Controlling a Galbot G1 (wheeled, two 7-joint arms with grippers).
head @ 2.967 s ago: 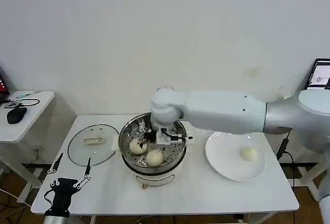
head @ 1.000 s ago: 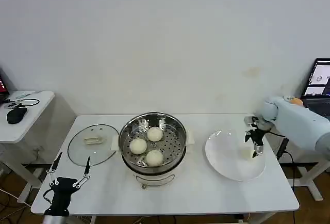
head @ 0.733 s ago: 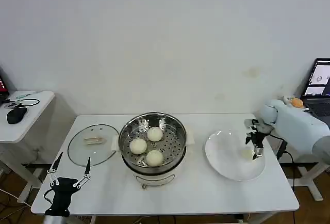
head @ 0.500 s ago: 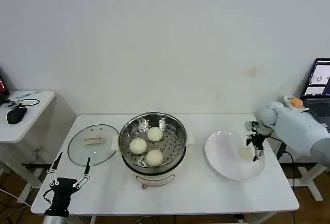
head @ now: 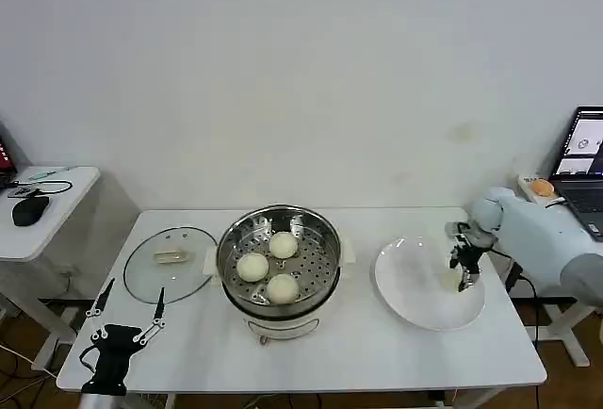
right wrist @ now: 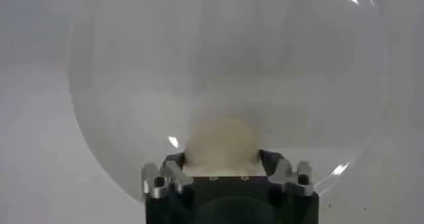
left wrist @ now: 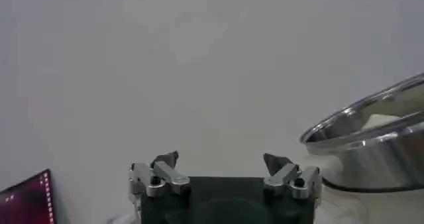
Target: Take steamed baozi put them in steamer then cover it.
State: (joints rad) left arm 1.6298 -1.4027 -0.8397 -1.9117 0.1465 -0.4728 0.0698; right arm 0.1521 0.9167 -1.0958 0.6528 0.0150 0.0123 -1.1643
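Note:
The steel steamer (head: 227,251) stands mid-table with three steamed baozi (head: 252,266) on its perforated tray; its rim (left wrist: 371,132) also shows in the left wrist view. A fourth baozi (head: 449,283) lies on the white plate (head: 410,288). My right gripper (head: 462,275) is down over it. In the right wrist view the baozi (right wrist: 222,139) sits between the spread fingers (right wrist: 173,166) of the open gripper (right wrist: 222,163), on the plate (right wrist: 232,59). My left gripper (head: 137,288) waits open at the table's front left corner, its jaws (left wrist: 222,160) holding nothing.
The round glass lid (head: 170,264) lies flat left of the steamer. A side table with a mouse (head: 30,208) stands at far left. A laptop (head: 586,145) and an orange object (head: 542,186) sit beyond the table's right edge.
The right arm left the steamer, where a third baozi now lies, swung to the plate, and has lowered its fingers around the last baozi. The left arm stayed put.

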